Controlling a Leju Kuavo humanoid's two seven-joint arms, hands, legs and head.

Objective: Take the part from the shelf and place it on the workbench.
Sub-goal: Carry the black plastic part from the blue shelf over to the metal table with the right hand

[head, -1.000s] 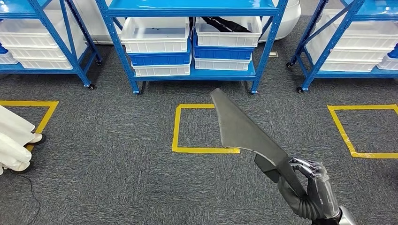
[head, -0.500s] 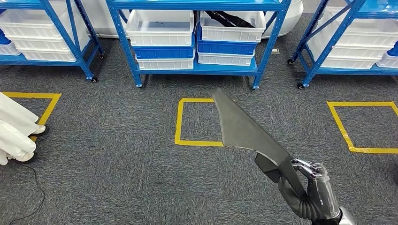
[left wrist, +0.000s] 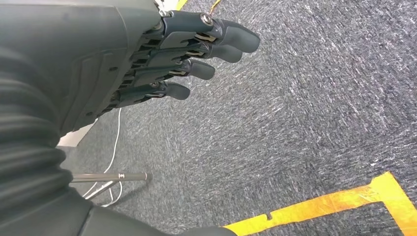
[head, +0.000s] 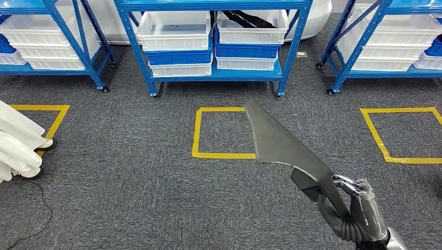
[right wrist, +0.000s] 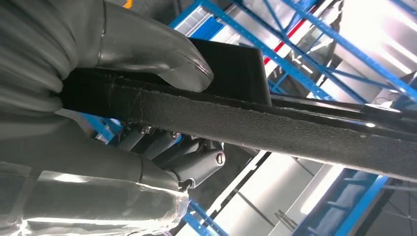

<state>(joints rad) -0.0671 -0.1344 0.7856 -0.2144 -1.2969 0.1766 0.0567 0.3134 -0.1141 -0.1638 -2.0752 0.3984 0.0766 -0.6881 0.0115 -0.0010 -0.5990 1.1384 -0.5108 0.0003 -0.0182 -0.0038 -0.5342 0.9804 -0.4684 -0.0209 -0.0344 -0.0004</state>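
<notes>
Over the carpet, near the yellow square: the scene in lines.

Part: the part (head: 284,148) is a long, dark grey, wedge-shaped panel held in the air, its pointed end toward the blue shelf (head: 213,36), its broad middle overlapping the corner of the yellow tape square (head: 200,135) on the floor.
Right hand: the right hand (head: 359,208) clasps the part's narrow lower end, thumb (right wrist: 147,46) pressed on one face and fingers (right wrist: 196,164) wrapped behind the other.
Left hand: the left hand (left wrist: 147,64) holds nothing, its fingers nearly straight and a little apart above the carpet (left wrist: 295,123).
Shelf: beyond the square, carrying white bins (head: 174,28) stacked over blue ones; one bin (head: 253,26) holds a dark piece.
Other squares: one (head: 396,133) lies right of the middle square, another (head: 49,117) left.
Person: white-clad legs (head: 15,146) and shoes stand by the left square.
</notes>
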